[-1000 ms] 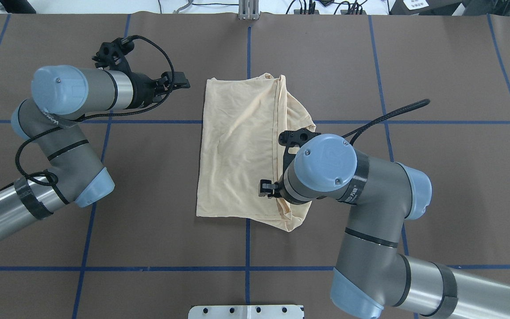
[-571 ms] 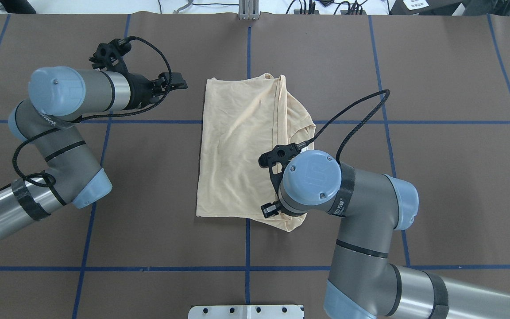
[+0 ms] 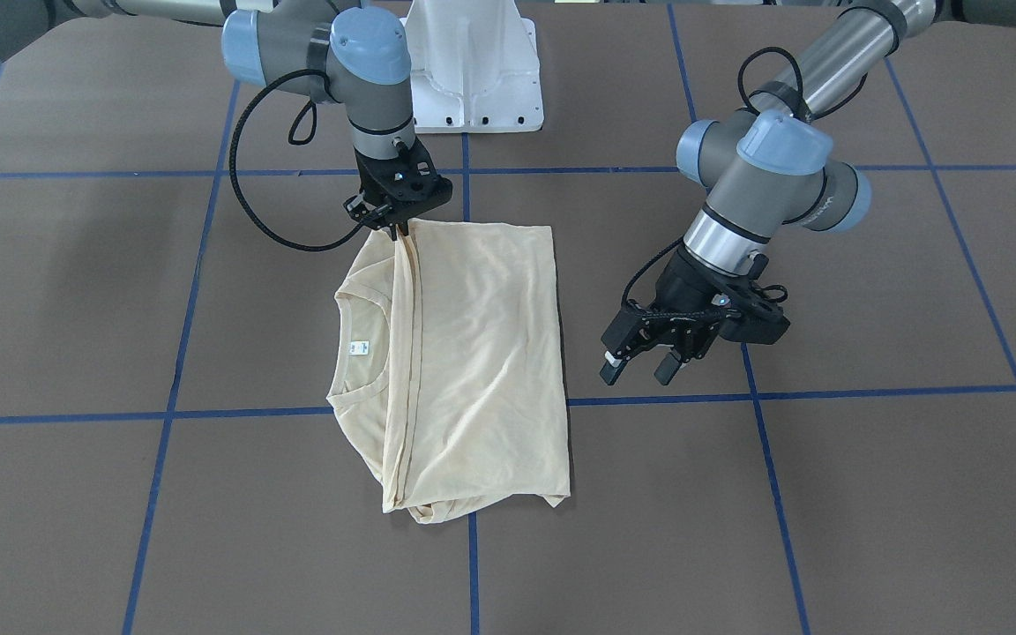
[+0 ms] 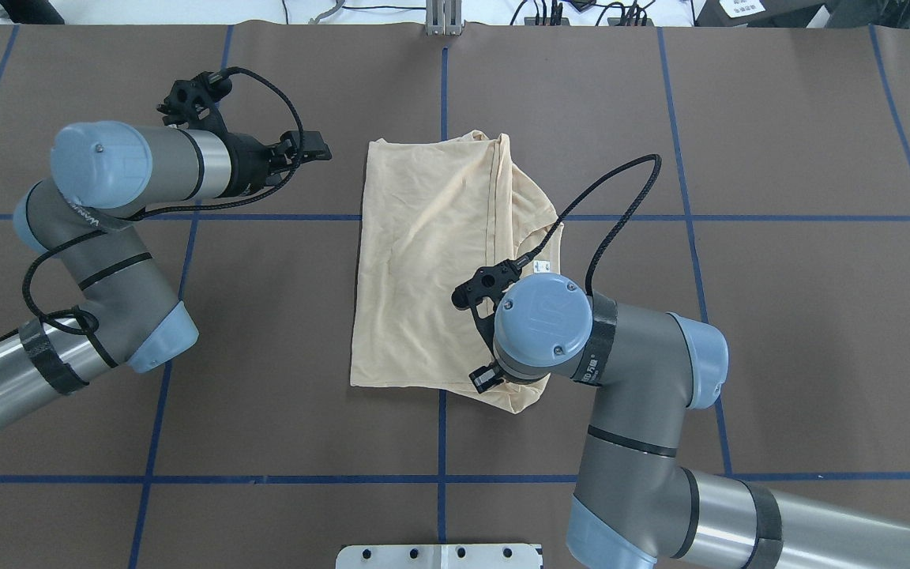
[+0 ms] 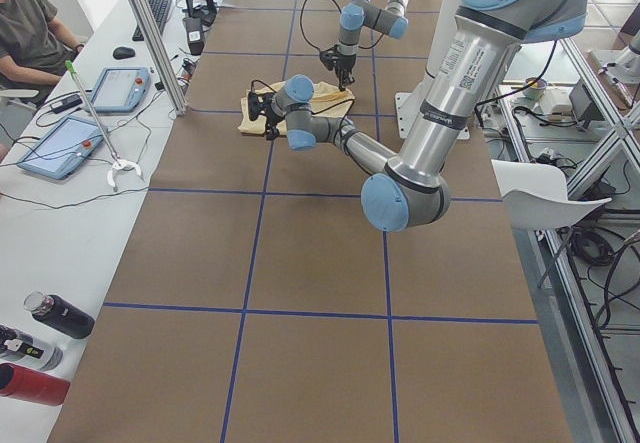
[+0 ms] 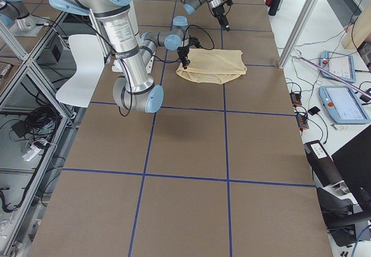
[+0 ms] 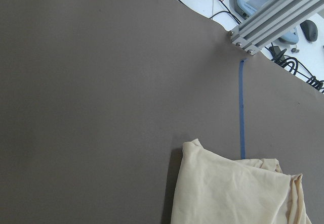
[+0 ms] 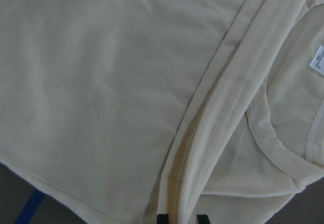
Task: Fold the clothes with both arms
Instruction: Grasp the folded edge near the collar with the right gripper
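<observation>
The pale yellow shirt lies folded into a long rectangle mid-table, with its neckline and white label showing on one side. My right gripper stands upright over the shirt's corner nearest the robot. Its fingertips straddle the stitched hem, and in the front view the tips meet on that hem. In the overhead view the wrist mostly hides this gripper. My left gripper hovers open over bare table beside the shirt, holding nothing.
The white pedestal base stands at the robot's side of the table. Blue tape lines cross the brown surface. An aluminium post stands at the far edge. A person, tablets and bottles are at a side table.
My right wrist moved down to the shirt's near corner. The left gripper stayed almost where it was. The shirt lies as before.
</observation>
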Action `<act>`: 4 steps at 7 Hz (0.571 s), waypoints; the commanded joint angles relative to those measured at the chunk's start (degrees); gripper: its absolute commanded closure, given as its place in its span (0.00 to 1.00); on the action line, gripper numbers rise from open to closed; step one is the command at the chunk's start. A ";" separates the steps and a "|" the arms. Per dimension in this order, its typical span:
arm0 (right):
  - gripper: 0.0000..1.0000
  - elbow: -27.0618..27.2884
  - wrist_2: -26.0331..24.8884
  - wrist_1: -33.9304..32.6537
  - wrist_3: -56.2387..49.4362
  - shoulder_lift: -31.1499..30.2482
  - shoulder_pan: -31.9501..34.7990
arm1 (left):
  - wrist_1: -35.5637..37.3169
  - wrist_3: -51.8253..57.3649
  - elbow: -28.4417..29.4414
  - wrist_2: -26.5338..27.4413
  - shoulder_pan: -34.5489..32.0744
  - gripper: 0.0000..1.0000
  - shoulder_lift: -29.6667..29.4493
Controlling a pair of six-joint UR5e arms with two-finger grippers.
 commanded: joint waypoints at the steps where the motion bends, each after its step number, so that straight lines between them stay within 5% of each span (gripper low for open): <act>1: 0.32 -0.14 -0.11 -0.43 0.08 0.40 0.03 | 0.00 -0.09 0.26 0.77 0.24 0.01 -0.07; 3: 0.41 -0.49 -0.46 -0.87 0.87 0.23 -0.66 | 0.00 -0.09 0.27 0.87 0.32 0.01 -0.07; 4: 0.67 -0.49 -1.16 -1.65 0.96 0.49 -1.02 | 0.00 -0.61 0.26 0.78 0.32 0.01 -0.07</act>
